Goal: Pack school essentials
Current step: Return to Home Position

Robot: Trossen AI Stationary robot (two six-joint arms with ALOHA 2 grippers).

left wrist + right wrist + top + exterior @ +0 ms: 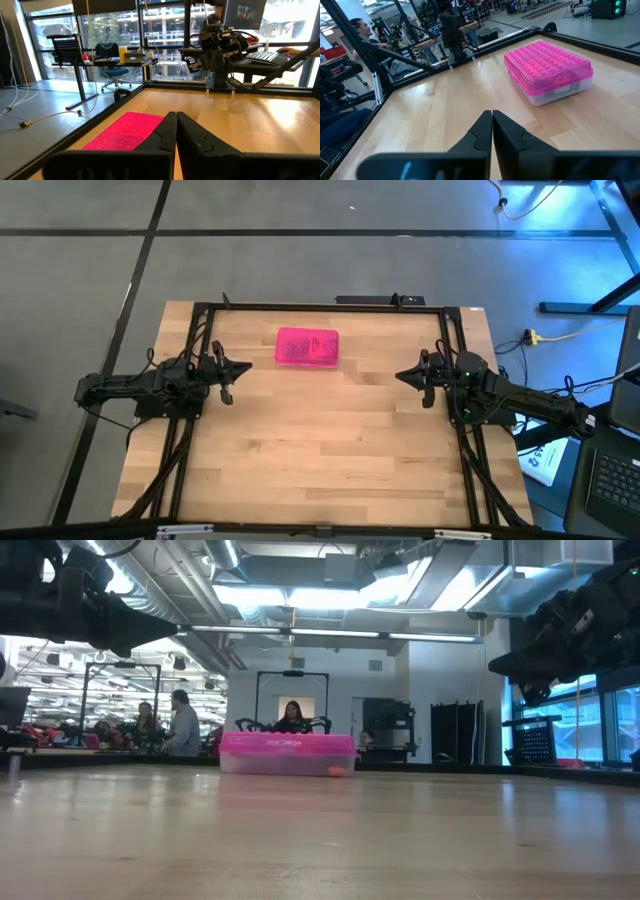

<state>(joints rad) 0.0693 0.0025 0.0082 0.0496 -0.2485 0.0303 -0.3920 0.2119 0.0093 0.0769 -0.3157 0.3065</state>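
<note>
Left claw (240, 367) and right claw (404, 376) clenched, empty. Park both high, clear of closed pink box (307, 347).

1. The left arm (140, 388) stretches in from the left side, wrist level, pointing toward the middle.
2. The left gripper (243, 366) is raised, its fingers pressed together, holding nothing.
3. The right arm (520, 398) mirrors this from the right side.
4. The right gripper (401, 375) points inward, fingers together, empty.

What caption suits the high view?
Pink-lidded box near the table's far edge; left arm and right arm flank it, fingers shut.
</note>
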